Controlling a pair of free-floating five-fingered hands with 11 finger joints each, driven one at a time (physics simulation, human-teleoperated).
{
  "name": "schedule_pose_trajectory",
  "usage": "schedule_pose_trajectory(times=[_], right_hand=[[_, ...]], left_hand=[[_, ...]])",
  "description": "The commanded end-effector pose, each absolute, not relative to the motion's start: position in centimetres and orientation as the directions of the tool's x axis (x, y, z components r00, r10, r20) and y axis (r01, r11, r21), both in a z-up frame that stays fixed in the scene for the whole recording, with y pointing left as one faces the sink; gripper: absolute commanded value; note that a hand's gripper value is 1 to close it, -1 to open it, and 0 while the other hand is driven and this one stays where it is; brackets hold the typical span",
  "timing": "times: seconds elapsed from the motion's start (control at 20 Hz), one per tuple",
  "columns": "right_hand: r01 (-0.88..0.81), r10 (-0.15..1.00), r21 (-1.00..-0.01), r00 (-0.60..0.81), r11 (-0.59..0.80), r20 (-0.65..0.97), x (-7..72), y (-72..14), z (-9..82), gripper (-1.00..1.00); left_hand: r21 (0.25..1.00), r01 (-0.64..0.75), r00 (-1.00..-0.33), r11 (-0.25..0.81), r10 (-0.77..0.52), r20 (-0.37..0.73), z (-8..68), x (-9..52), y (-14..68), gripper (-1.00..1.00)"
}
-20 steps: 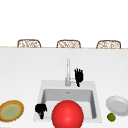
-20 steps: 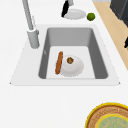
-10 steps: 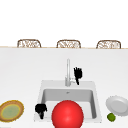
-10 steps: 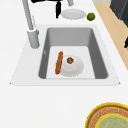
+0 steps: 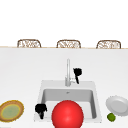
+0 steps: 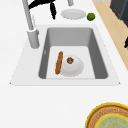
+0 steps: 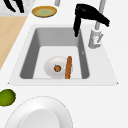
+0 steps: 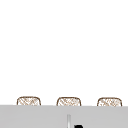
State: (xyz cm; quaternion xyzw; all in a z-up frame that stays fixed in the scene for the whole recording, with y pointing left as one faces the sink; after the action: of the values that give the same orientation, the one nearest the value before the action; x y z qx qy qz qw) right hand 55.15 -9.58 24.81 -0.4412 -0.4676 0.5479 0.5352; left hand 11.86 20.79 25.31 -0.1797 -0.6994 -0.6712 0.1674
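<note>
Right hand (image 5: pixel 77 73): hangs in the air just beside the faucet (image 5: pixel 67 72), on its right in the front view; fingers are bent over and look curled and bunched, clasping nothing.
Faucet from the right hand: close by on the hand's left, apart from it as far as the front view tells; I cannot tell whether a fingertip touches the lever at its base.
Faucet long axis: an upright grey stem, standing on the sink (image 5: pixel 98 100) rim behind the basin; the hand's fingers run across it, nearly level.
Same hand, right side view: right hand (image 7: pixel 87 15) arches over the back corner of the basin, the thumb dropping toward it, the faucet (image 7: pixel 97 30) just behind.
Nearer hand: the right hand, by far.
Left hand (image 5: pixel 41 109): idle at the sink's front left corner, well apart from the faucet; fingers seem curled, round nothing.
Below the right hand: in the basin lie a white plate (image 6: pixel 72 66), a small brown piece (image 6: pixel 70 60) on it, and a long brown stick (image 6: pixel 59 62) at its edge.
Other things: a red ball (image 5: pixel 67 114) at the front, a yellow plate (image 5: pixel 11 110) on the bench beyond the left hand, a white dish (image 5: pixel 117 105) and a green lime (image 5: pixel 111 116) to the right hand's far side.
</note>
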Motion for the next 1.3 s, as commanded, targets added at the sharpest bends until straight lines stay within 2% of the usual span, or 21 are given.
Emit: schedule_pose_trajectory(times=[0.0,0.95,1.25], right_hand=[[-0.294,0.999,-0.955,-0.036,-0.025,-0.015,56.6,-9.6,24.8,-1.00],[-0.598,0.997,-0.798,-0.035,-0.081,-0.075,67.1,-9.7,20.4,-1.00],[-0.645,0.998,-0.762,-0.058,-0.049,-0.015,70.3,-10.9,16.8,-1.00]], left_hand=[[0.879,0.476,-0.879,0.035,0.027,0.475,25.3,11.9,20.8,0.00],[0.879,0.476,-0.879,0.035,0.027,0.475,25.3,11.9,20.8,0.00],[0.879,0.476,-0.879,0.035,0.027,0.475,25.3,11.9,20.8,0.00]])
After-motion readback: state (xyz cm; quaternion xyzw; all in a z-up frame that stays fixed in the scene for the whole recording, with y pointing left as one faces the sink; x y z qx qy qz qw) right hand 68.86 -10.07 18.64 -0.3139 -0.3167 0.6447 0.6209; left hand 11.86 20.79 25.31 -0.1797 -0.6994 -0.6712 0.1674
